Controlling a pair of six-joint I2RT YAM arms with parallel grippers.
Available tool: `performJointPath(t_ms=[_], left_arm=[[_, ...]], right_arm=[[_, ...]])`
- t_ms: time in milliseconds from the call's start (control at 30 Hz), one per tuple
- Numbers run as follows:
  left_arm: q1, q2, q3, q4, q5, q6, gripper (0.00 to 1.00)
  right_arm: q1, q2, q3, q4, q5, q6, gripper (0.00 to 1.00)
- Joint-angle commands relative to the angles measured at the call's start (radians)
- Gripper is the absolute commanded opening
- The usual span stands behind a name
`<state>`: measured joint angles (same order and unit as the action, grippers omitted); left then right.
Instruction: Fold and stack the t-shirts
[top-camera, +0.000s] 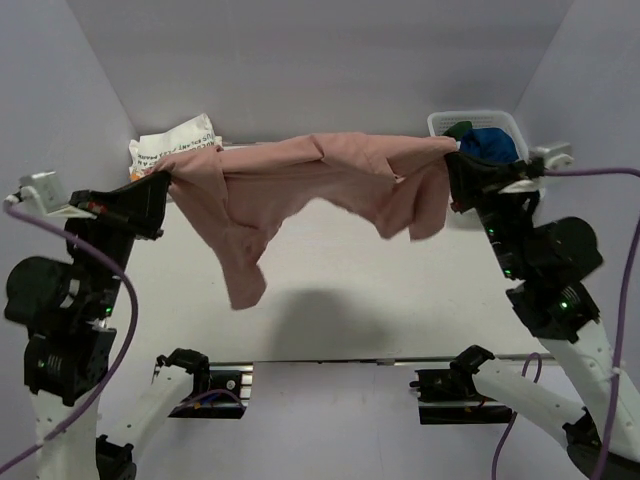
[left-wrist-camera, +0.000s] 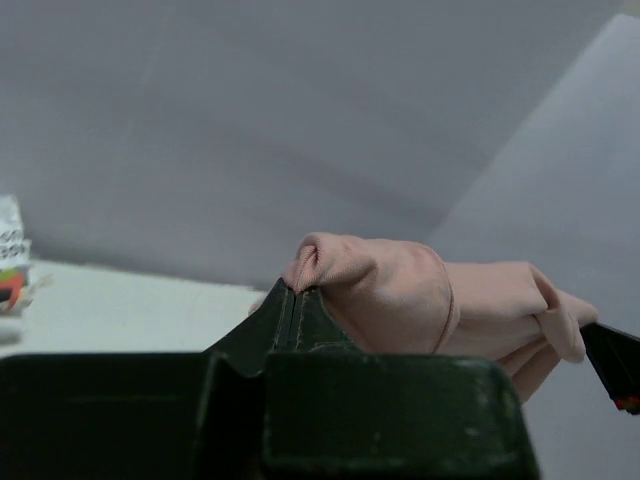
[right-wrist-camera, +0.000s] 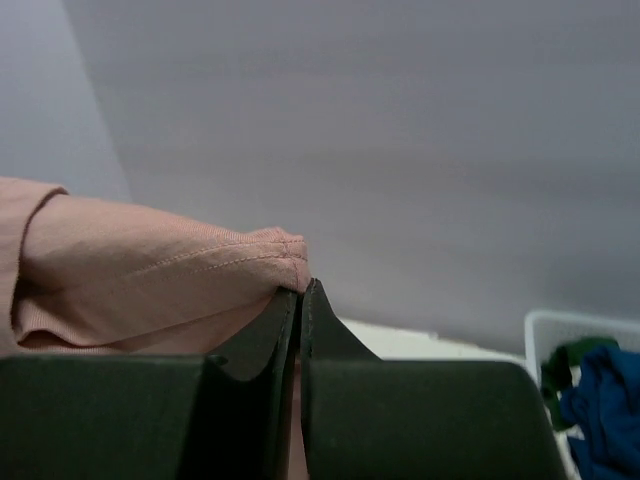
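Pink cotton pinched in both grippers, jaws closed: left gripper (top-camera: 166, 182) holds 1 end, right gripper (top-camera: 456, 152) holds other. Dusty pink t-shirt (top-camera: 320, 168) hangs stretched between them above desk (top-camera: 400, 300), middle sagging, 1 flap drooping low near left. To do well: hold tension even, lower flat onto desk, no twist. White lettered bag (top-camera: 178, 136) far left, basket (top-camera: 438, 122) with blue t-shirt (top-camera: 492, 144) far right. Only top view shows full drape; wrist views show jaws pressed on bunched fabric.
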<state>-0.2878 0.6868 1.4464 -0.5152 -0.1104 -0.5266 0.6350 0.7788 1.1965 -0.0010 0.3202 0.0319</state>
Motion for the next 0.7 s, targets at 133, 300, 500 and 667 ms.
performJointPath(t_ms=[133,300,500,667], left_arm=[[0.033,0.08,0.034,0.015,-0.031,0.017,0.0],[0.022,0.317,-0.021,-0.066,-0.127,-0.029,0.0],[0.047,0.82,-0.02,-0.241,-0.205,-0.118,0.9],[0.056,0.898,-0.003,-0.24,-0.148,-0.102,1.0]], right_arm=[[-0.029,0.026,0.071,-0.071,0.104,-0.038,0.0],[-0.05,0.225,-0.013,-0.135,0.308,0.068,0.0],[-0.179,0.562,-0.149,-0.267,0.157,0.305,0.44],[-0.205,0.651,-0.12,-0.347,0.126,0.315,0.9]])
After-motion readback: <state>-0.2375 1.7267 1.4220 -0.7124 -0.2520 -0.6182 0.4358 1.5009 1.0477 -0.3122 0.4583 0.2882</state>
